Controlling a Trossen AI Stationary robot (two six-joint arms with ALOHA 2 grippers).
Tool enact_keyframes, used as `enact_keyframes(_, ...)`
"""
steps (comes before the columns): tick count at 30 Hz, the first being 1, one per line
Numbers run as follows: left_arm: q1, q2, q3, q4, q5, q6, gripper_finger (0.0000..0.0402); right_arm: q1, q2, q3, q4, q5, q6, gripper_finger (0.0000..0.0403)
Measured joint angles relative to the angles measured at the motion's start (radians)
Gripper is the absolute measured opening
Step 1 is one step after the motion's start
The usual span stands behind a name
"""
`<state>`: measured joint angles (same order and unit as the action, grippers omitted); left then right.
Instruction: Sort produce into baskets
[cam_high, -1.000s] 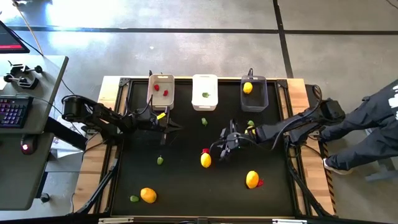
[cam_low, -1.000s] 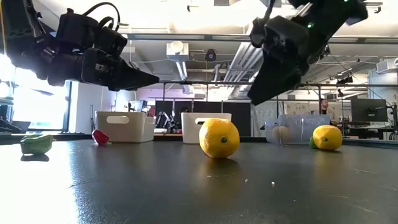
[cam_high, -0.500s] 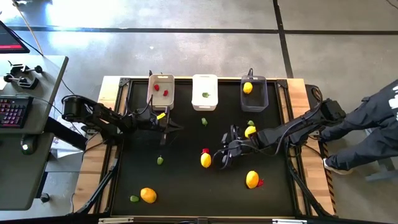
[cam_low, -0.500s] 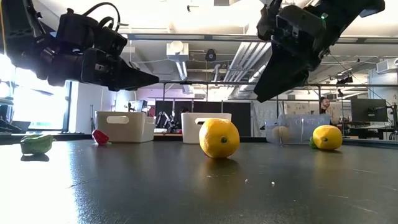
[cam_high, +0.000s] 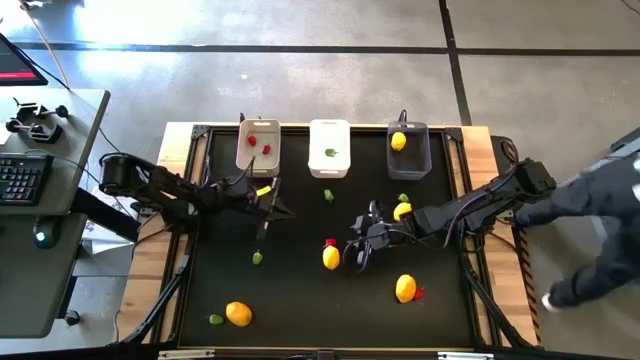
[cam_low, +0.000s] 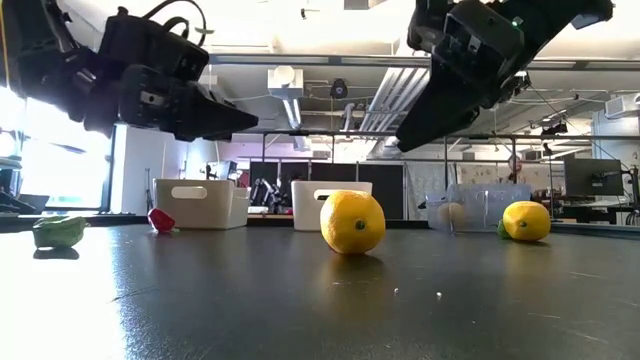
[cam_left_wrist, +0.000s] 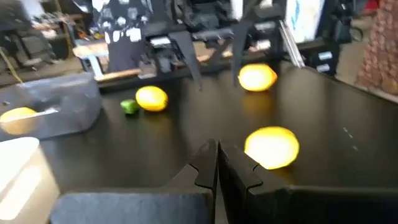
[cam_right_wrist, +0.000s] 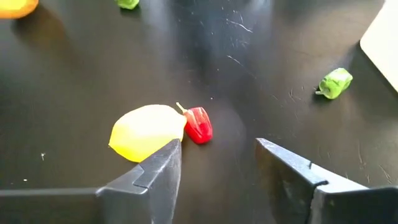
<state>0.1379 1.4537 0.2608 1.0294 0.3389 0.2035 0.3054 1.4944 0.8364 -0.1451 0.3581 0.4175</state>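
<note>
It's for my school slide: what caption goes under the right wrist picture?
Open right pincer hovering near a yellow lemon touching a red piece.

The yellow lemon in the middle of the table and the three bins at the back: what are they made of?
The lemon looks like moulded plastic: even colour, soft sheen, faint pebbled skin. The beige bin and white bin look like opaque matte plastic with moulded handle slots. The dark grey bin seems translucent plastic; in the low view a fruit shows through its wall.
</note>
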Motion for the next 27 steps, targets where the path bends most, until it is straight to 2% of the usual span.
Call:
enact_keyframes(5, -0.037, -0.03, 0.057, -0.211, 0.0, 0.019, 0.0, -0.027, 0.005, 0.0, 0.005, -0.023, -0.017, 0.0144)
enact_keyframes(8, -0.059, -0.067, 0.078, -0.341, 0.0, 0.044, 0.0, -0.06, 0.034, -0.001, 0.047, -0.123, -0.103, 0.0111)
enact_keyframes(15, -0.121, -0.21, 0.084, -0.58, 0.0, 0.025, 0.0, -0.139, 0.146, -0.001, 0.286, -0.343, -0.264, 0.0049)
enact_keyframes(21, -0.195, -0.338, 0.084, -0.807, -0.027, -0.018, 0.0, -0.169, 0.198, -0.001, 0.383, -0.359, -0.314, 0.0014)
enact_keyframes(27, -0.258, -0.407, 0.084, -0.956, -0.04, -0.063, 0.0, -0.191, 0.203, 0.0, 0.502, -0.349, -0.306, 0.0002)
